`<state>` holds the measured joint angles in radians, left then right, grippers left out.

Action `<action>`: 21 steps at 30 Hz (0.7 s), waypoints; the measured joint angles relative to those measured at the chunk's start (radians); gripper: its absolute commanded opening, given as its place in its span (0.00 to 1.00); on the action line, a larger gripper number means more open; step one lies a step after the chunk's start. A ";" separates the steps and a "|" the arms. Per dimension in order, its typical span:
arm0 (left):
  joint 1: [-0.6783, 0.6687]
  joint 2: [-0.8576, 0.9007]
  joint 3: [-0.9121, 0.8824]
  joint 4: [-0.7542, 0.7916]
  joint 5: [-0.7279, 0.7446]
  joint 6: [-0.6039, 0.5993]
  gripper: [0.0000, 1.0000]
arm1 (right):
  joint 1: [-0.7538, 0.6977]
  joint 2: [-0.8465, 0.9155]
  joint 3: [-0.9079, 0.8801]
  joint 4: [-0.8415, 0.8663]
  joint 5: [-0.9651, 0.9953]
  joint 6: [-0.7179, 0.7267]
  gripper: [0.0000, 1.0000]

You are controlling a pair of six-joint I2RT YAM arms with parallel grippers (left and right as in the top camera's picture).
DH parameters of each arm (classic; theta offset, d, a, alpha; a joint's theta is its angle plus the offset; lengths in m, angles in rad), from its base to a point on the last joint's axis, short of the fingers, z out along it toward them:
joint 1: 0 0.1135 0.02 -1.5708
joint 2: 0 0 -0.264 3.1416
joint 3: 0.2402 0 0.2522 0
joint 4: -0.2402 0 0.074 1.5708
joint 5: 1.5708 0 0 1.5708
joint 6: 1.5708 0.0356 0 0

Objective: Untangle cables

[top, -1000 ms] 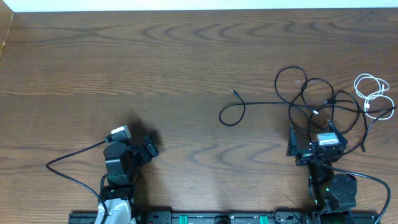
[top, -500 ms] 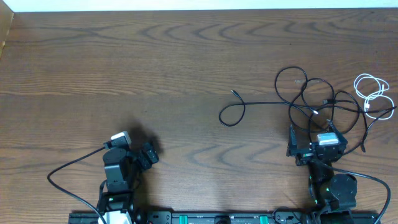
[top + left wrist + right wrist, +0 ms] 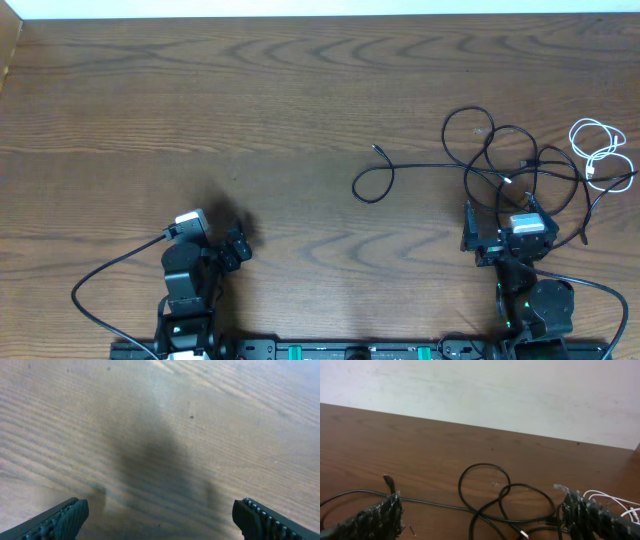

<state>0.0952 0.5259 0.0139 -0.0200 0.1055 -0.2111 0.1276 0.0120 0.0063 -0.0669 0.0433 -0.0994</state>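
The black cables (image 3: 510, 165) lie in tangled loops at the right of the table, and one strand runs left to a small loop (image 3: 370, 185) with a plug end (image 3: 378, 150). A white cable (image 3: 600, 150) is coiled at the far right. My right gripper (image 3: 505, 208) sits open at the tangle's near edge. In the right wrist view the black loops (image 3: 505, 495) lie on the table between and beyond the wide-apart fingers of that gripper (image 3: 482, 520), held by neither. My left gripper (image 3: 240, 242) is open and empty at the near left, far from the cables. Under the left gripper (image 3: 162, 520) there is only bare wood.
The wooden table (image 3: 250, 100) ends at a pale wall along its far edge (image 3: 470, 422). Thick black arm wires (image 3: 600, 290) trail at the near edge by the left arm (image 3: 110, 275) and the right arm. A mounting rail (image 3: 350, 350) runs along the front.
The left arm has drawn back a little toward the near edge. The right arm and the cables have not moved.
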 measured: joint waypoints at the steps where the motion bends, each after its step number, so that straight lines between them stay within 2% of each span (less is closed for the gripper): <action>1: 0.000 -0.008 0.000 0.000 0.000 0.001 0.98 | 0.000 0.000 0.000 0.000 0.000 0.000 0.99; 21: 0.000 -0.346 0.001 0.000 0.001 0.003 0.98 | 0.000 0.000 0.000 0.000 0.000 0.000 0.99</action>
<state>0.0952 0.1802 0.0151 -0.0200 0.1062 -0.2077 0.1276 0.0120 0.0063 -0.0669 0.0433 -0.0994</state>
